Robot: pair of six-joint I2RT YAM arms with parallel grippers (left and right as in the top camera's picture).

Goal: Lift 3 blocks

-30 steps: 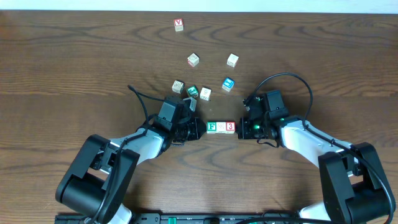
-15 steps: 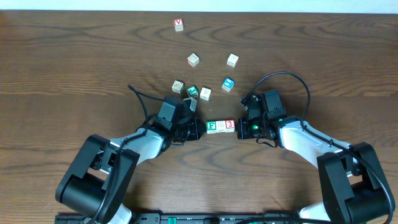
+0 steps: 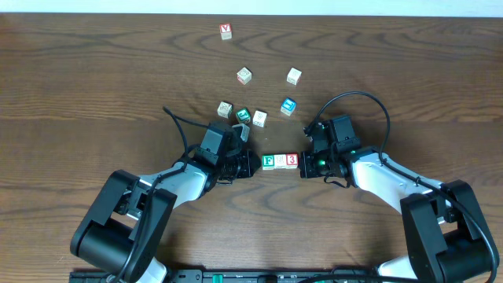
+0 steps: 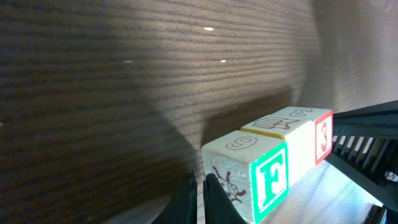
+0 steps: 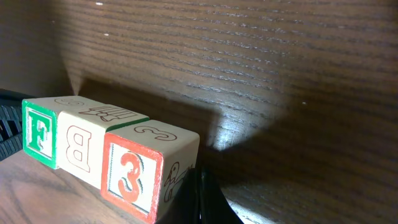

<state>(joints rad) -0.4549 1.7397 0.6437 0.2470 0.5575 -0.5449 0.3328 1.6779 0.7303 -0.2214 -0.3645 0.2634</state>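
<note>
Three blocks stand pressed face to face in one straight row, a little toward 6 o'clock from the middle of the counter. The green F block is at the 9 o'clock end, the pale block (the right wrist view shows a B on it) is in the middle, and the red 3 block is at the 3 o'clock end. The left pincer is clenched with nothing between its fingers, its tip against the outer face of the green F block. The right pincer is likewise clenched and empty, its tip against the red 3 block. Whether the row rests on the wood or hangs clear of it I cannot tell. Loose cubes lie toward 12 o'clock, among them a blue-faced cube at about 1 o'clock and a green-faced cube at about 11, both apart from the row.
</note>
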